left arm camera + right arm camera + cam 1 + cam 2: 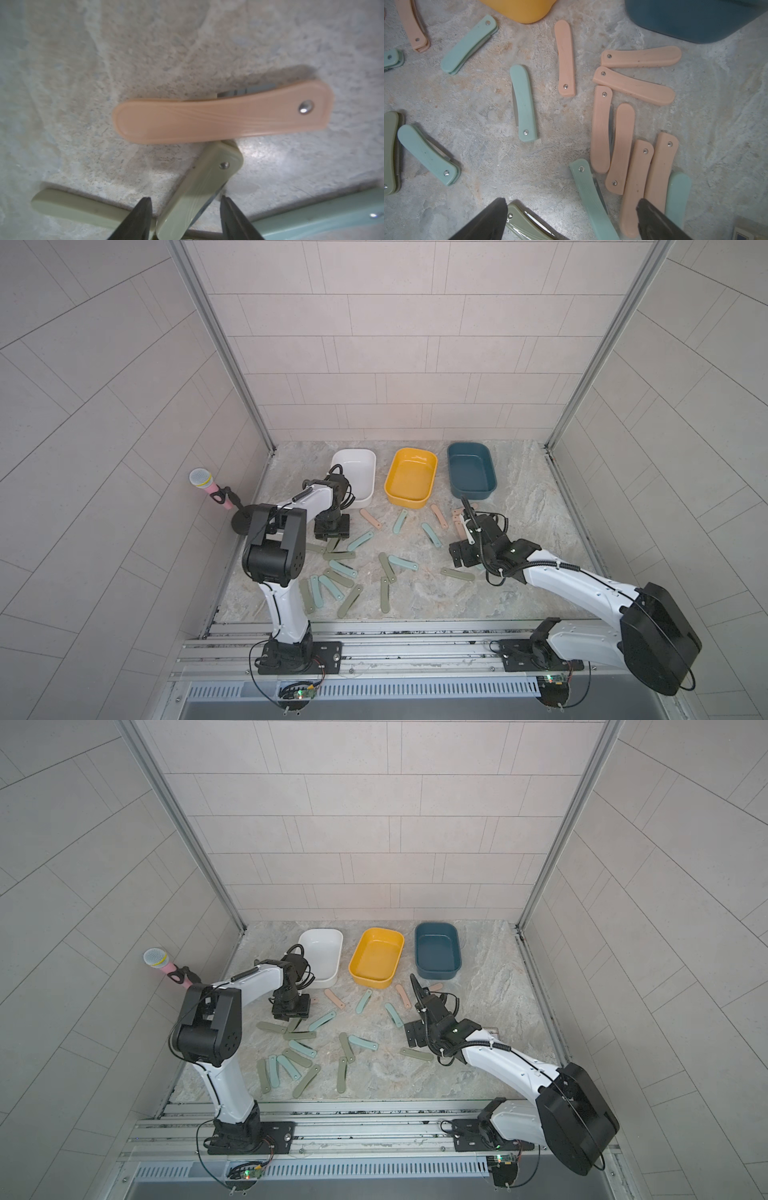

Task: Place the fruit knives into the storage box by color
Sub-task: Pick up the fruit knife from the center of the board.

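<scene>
Left tool (pixel 185 197) is spread, jaws straddling an olive-green knife (pixel 199 182) with a gap seen on each side; nothing is pinched yet. Right tool (pixel 572 200) is spread wide above the peach cluster (pixel 620 145); nothing is held. All fruit knives (pixel 386 568) are seen loose on the surface (pixel 519 497), in front of the white box (pixel 353 451), yellow box (pixel 405 499) and dark blue box (pixel 473 491). The boxes look empty.

Risks, as judged:
- The straddled knife lies skewed between the jaws, so a twist on closing is likely.
- Its far end meets a peach knife (pixel 218 118); touching or tucked under cannot be told. Its near end crosses a second olive knife (pixel 79 205). Either could be dragged on lift.
- A steel blade edge is exposed along one side. A jaw could land on it and slip, or the folded blade could be levered out.
- Handles are thin, flat, smooth matte plastic with rounded ends and a metal rivet. On the hard, mottled stone-look surface, little edge is offered to grip.
- No box colour matches a knife colour, so a mis-sort is possible. Olive could also be mistaken for the teal knife (pixel 322 216) in dim light.
</scene>
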You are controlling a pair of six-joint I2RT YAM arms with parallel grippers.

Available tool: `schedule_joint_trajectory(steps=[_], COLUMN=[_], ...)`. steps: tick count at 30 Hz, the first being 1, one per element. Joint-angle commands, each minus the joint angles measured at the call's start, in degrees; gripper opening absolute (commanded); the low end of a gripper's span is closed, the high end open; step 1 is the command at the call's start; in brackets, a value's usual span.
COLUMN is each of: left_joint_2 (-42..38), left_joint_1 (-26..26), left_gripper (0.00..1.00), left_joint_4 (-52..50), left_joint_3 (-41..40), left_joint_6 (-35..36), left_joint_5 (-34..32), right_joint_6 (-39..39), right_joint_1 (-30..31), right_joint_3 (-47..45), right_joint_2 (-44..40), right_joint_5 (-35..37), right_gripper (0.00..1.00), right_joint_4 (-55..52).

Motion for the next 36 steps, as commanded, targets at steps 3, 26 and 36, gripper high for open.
schedule_joint_trajectory(steps=[3,26,36], left_joint_2=[-1.2,-10.1,-14.3], left_joint_1=[-0.1,-0.5,-0.5], left_gripper=[0.47,0.13,0.12], left_joint_4=[-1.5,-2.9,-4.9], left_joint_3=[-2.7,-6.3,-0.3], left_joint_6=[-0.4,-0.2,-1.1], left_joint_5=[1.0,4.2,8.1], right_joint_6=[0.3,1.5,2.4], right_joint_1=[0.3,0.3,0.5], right_joint_3=[1.1,0.5,2.0], right_joint_2=[0.2,-2.7,-3.0], right_joint_5=[0.3,2.0,2.3], right_gripper=[1.00,1.00,1.00], right_joint_4=[0.5,-0.7,-1.4])
